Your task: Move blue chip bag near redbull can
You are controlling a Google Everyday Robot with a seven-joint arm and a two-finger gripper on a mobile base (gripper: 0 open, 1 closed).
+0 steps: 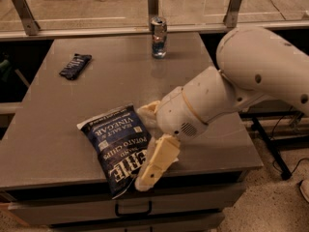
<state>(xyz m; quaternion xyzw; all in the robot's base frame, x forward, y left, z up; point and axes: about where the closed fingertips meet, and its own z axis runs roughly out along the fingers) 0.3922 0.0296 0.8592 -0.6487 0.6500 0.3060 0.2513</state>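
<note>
The blue chip bag (113, 144), dark navy with white lettering, lies flat near the table's front edge. The redbull can (158, 36) stands upright at the far middle of the table, well apart from the bag. My gripper (152, 137) is low at the bag's right edge and open. One cream finger (157, 163) lies over the bag's lower right corner, and the other finger (147, 111) sits by its upper right corner. The white arm reaches in from the right.
A small dark snack bar wrapper (75, 65) lies at the far left of the grey table (120, 76). A glass railing with metal posts runs behind the table. A drawer with a handle (133, 209) sits below the front edge.
</note>
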